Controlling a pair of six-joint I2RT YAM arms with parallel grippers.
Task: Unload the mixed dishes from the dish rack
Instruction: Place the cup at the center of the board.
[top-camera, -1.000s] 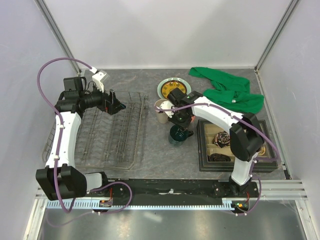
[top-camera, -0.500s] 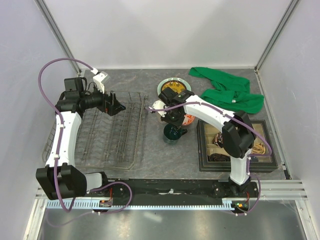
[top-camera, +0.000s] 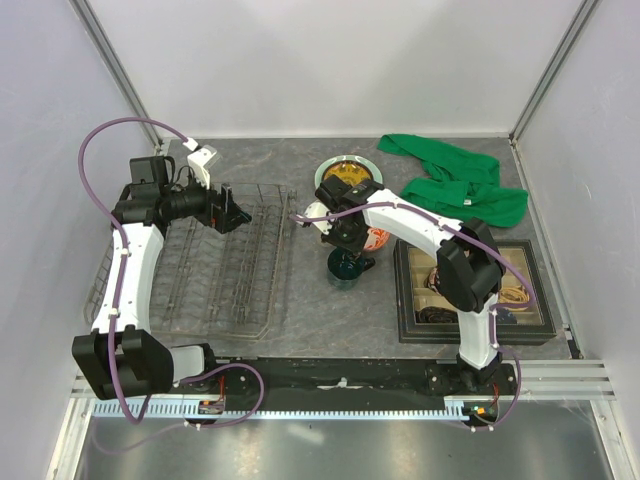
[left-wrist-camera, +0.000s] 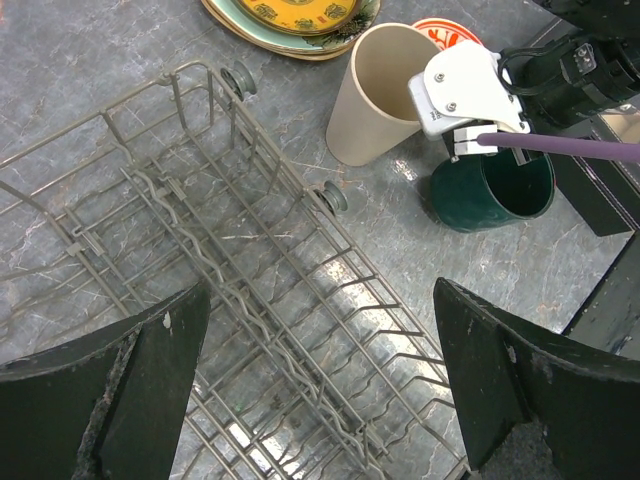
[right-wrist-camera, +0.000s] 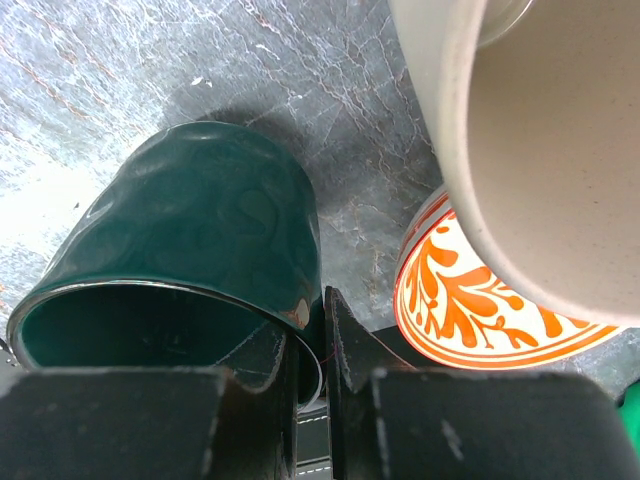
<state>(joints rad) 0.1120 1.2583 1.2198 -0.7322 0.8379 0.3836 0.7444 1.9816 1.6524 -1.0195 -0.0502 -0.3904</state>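
Compared with one second ago, the right arm has swung toward the dish rack (top-camera: 225, 265), and the dark green mug (top-camera: 345, 270) has come a little nearer to the rack's right side. The left arm has not changed. The right gripper (right-wrist-camera: 312, 340) is closed on the mug's wall, one finger inside the rim and one outside. The mug is just to the right of the rack, mouth upward, its long axis near vertical with a slight tilt. I cannot tell whether its base touches the table (top-camera: 300, 310). The left gripper (top-camera: 233, 212) hangs over the rack's far part, jaws wide apart, holding nothing.
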